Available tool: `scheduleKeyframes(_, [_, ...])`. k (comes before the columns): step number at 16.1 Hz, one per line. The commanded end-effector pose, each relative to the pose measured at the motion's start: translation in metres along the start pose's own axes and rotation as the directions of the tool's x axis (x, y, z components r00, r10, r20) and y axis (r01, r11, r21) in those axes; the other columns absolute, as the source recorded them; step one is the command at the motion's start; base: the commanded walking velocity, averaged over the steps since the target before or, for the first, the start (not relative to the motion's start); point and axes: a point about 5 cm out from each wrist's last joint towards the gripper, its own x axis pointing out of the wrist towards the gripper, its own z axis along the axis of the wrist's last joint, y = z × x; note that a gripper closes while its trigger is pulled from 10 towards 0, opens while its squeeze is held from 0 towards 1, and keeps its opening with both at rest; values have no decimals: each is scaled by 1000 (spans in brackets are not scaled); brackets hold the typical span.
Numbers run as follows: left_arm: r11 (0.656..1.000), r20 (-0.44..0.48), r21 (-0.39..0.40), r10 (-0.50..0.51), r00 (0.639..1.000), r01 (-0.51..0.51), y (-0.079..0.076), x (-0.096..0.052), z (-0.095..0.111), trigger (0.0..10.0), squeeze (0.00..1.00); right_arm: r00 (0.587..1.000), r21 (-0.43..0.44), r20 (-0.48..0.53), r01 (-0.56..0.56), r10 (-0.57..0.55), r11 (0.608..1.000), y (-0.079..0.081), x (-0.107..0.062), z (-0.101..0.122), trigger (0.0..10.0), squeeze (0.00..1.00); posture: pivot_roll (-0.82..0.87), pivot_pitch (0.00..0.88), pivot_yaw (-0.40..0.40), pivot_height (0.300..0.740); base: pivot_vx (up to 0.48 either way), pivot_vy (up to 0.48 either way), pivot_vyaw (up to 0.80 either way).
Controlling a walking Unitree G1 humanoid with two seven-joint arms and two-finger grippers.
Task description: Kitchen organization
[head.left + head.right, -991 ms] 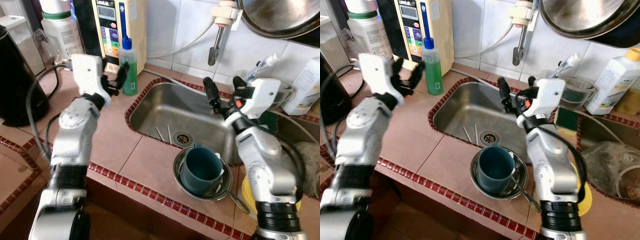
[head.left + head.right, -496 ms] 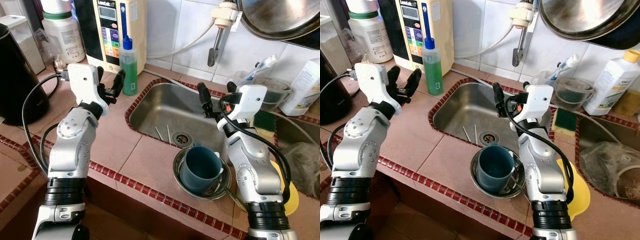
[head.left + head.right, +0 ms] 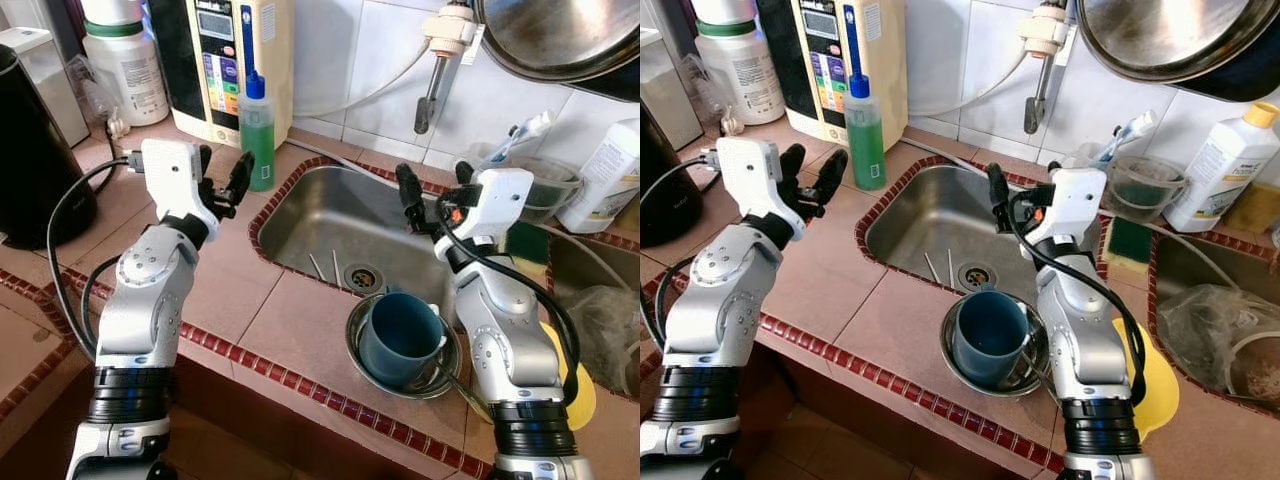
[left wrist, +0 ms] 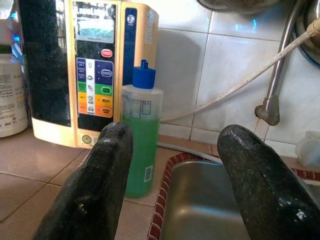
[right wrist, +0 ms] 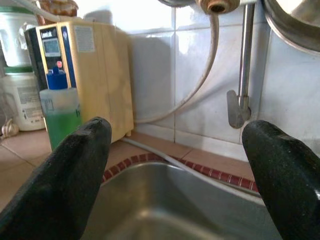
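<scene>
Tiled kitchen counter with a steel sink [image 3: 340,225] set in a red mosaic border. The left gripper [image 3: 222,178] was raised over the counter left of the sink, jaws apart and holding nothing; the green soap bottle [image 3: 257,135] stood just beyond it, apart from the fingers, in front of the cream water purifier [image 3: 232,60] at the far wall. The right gripper [image 3: 432,195] hung over the right part of the sink, jaws likewise spread wide and empty, pointing toward the far tap [image 3: 432,85].

A dark teal mug [image 3: 400,335] sat inside a steel bowl [image 3: 372,370] on the near edge of the counter, just right of centre, with a spoon [image 3: 462,392] lying at the bowl's near right. Thin utensils, perhaps chopsticks [image 3: 327,267], lay in the sink beside the drain. A clear container with a toothbrush [image 3: 545,185] and a white bottle [image 3: 608,175] stood at the far right.

Judged from this arrangement, the organizing had scarcely begun: nothing was grasped, and the mug, bowl, spoon and sink utensils all remained to be dealt with.
</scene>
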Motion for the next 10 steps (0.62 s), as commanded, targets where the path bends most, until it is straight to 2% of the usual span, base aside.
scheduleKeyframes(1, [1000, -3, 5, -7, 1000, 7, -3, -2, 1, 10000, 0, 1000, -5, 10, 14, -14, 1000, -2, 1, 2, 10000, 0, -14, 0, -56, 740, 0, 0, 0])
scheduleKeyframes(10, [1000, -17, 4, -9, 1000, 9, -4, -3, 0, 10000, 0, 1000, -10, 15, 12, -11, 1000, -3, 2, 3, 10000, 0, -17, 0, -58, 740, 0, 0, 0])
